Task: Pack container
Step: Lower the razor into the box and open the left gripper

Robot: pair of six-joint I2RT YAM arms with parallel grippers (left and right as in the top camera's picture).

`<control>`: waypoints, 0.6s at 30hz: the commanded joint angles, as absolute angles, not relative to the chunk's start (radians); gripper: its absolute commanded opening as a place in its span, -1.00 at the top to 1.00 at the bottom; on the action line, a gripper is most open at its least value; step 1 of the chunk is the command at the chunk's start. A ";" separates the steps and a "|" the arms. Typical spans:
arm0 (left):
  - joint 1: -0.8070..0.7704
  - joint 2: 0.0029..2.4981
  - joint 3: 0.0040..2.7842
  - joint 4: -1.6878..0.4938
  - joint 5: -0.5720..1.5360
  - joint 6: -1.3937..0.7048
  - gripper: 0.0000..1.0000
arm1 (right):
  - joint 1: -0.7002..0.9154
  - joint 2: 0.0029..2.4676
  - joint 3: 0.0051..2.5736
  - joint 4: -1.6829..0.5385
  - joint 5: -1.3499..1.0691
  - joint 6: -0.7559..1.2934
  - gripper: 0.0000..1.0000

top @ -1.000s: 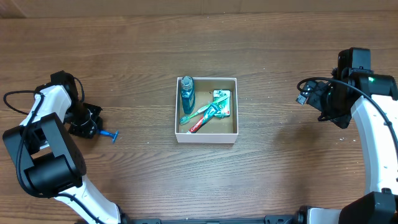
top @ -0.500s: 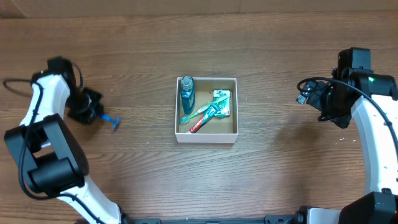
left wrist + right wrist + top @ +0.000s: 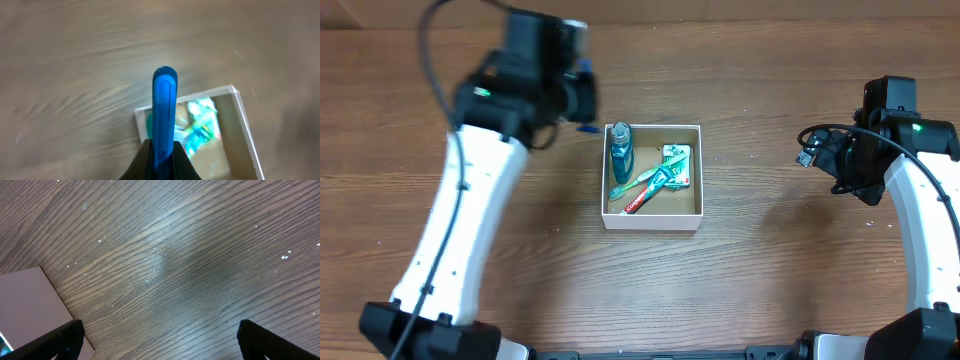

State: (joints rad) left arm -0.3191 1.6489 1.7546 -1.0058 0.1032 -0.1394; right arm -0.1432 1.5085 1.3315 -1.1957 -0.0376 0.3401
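The container (image 3: 651, 221), a small square white box with a brown inside, sits mid-table. It holds a teal bottle (image 3: 620, 151), a toothbrush (image 3: 638, 182), a toothpaste tube (image 3: 642, 198) and a green packet (image 3: 678, 160). My left gripper (image 3: 582, 100) is raised just left of the box's far left corner, shut on a blue razor (image 3: 164, 110). The handle sticks out over the box's rim (image 3: 248, 131) in the left wrist view. My right gripper (image 3: 160, 345) is open and empty over bare table, right of the box (image 3: 25, 300).
The right arm (image 3: 880, 140) hangs at the table's right side. The left arm's white link (image 3: 470, 210) crosses the table's left part. The wood table (image 3: 780, 270) is bare around the box.
My left gripper lifted the blue razor from the table's far left and swung it right, up to the box's far left corner. The right arm has not moved.
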 commanded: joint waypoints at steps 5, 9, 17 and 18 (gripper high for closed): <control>-0.594 1.735 1.755 -1.007 -0.121 0.151 0.92 | -0.143 1.504 1.332 -1.189 -0.040 0.340 -1.00; -0.619 1.818 1.755 -1.036 -0.123 0.157 0.74 | -0.143 1.504 1.332 -1.190 -0.040 0.340 -1.00; -0.596 2.014 1.755 -1.099 -0.123 0.153 0.92 | -0.143 1.504 1.332 -1.190 -0.040 0.340 -1.00; -0.596 2.032 1.755 -1.101 -0.123 0.153 0.92 | -0.143 1.504 1.332 -1.190 -0.040 0.340 -1.00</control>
State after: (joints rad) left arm -0.6060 1.9610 1.7542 -1.0901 -0.1047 0.1364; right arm -0.1432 1.5085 1.3315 -1.1954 -0.0376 0.3401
